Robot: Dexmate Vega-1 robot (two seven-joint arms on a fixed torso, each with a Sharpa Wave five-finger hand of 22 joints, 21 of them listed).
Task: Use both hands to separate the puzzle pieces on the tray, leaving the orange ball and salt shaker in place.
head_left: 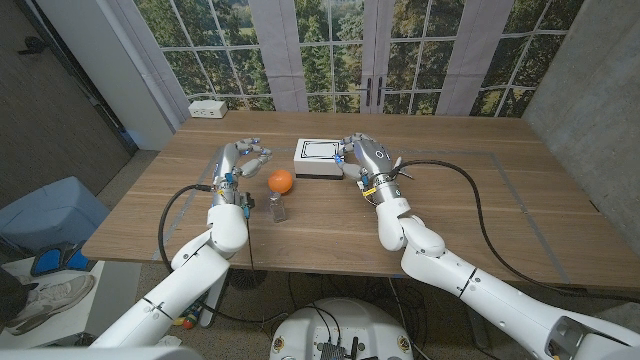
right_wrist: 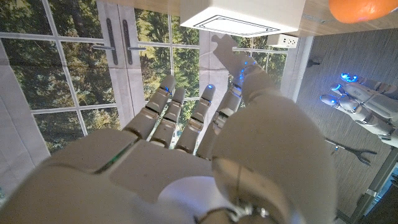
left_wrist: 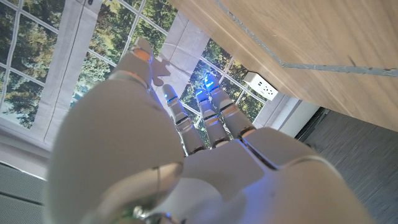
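White rectangular tray [head_left: 320, 158] with black frame outline at upper centre of frame, on wooden counter [head_left: 480, 215]. Right hand [head_left: 363, 158] just beside tray's right edge, fingers spread, holding nothing; contact with tray not discernible. Left hand [head_left: 241, 161] left of centre, well apart from tray, fingers loosely open, empty. Orange ball [head_left: 281, 181] and clear salt shaker [head_left: 277, 207] between hands, below tray. Right hand nearer.

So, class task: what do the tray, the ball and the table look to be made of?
Tray: looks like white plastic or painted wood; smooth, matte, boxy sides, so I cannot settle which.
Ball: orange, smooth and evenly coloured with a soft sheen, probably plastic or rubber.
Table: wood or wood veneer, with visible plank grain and a matte finish.
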